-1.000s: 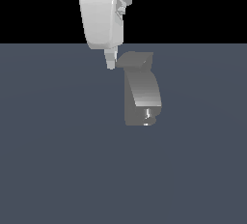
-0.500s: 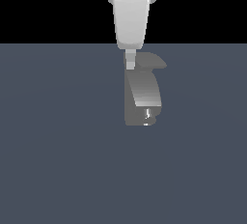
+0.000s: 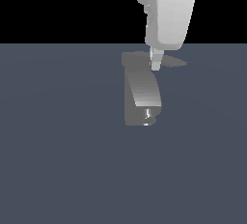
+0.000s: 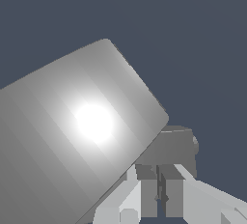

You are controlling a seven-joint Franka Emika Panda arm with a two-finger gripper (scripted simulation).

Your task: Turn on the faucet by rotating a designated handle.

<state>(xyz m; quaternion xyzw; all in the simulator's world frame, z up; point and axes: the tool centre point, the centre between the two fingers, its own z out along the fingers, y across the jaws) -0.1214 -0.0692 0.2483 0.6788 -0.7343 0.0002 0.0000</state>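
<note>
The handle (image 3: 169, 63), a thin flat grey blade, lies across the top of the faucet (image 3: 141, 97) and tapers toward the exterior view's right; the faucet itself stands on the dark bench (image 3: 58, 160) near the middle of that view, its small shiny nub (image 3: 148, 115) low on the front face. The gripper (image 3: 156, 63) hangs straight down with its tip at the blade, near where the blade joins the body; in the wrist view the jaws are nearly together, a thin dark slit between the fingers (image 4: 148, 194), with nothing visibly clamped. Whether the tip actually touches the blade I cannot tell. The risk, as I judge it, is that a push so close to the pivot gives little leverage, so the tip may slide over or off the thin blade instead of turning it, or jam against the thick body. Counted: one faucet, one handle, one nub, one gripper
</note>
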